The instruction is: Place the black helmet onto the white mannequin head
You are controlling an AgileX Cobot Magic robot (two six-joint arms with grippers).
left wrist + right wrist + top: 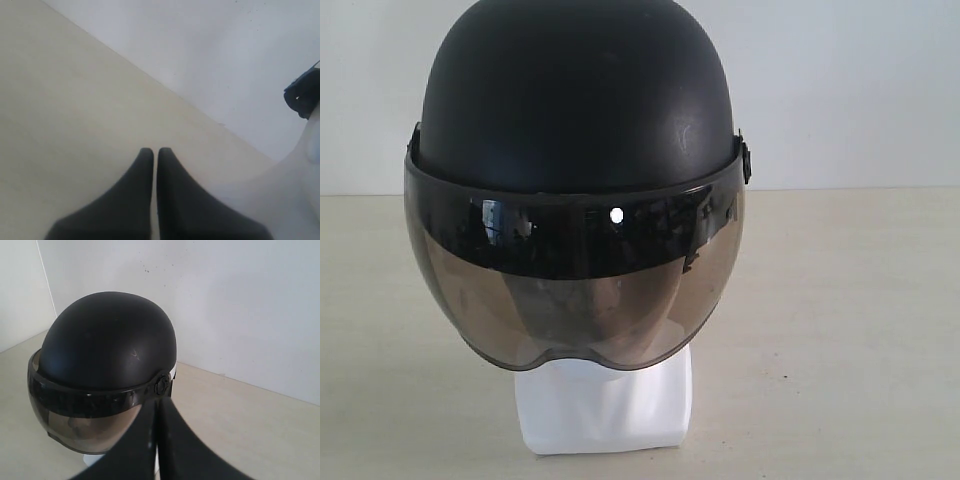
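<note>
The black helmet (580,100) sits upright on the white mannequin head (605,405), its smoky visor (570,290) down over the face. Only the neck and squarish base show below the visor. In the right wrist view the helmet (107,340) fills the left half, with a bit of the white base (95,460) under it. My right gripper (159,399) is shut and holds nothing; its tips lie well away from the helmet. My left gripper (155,150) is shut and empty over bare table. Neither gripper shows in the exterior view.
A pale beige table (840,300) runs back to a white wall (860,90). In the left wrist view a small black part (304,92) and a blurred white shape (300,190) sit at the picture's edge; I cannot tell what they are.
</note>
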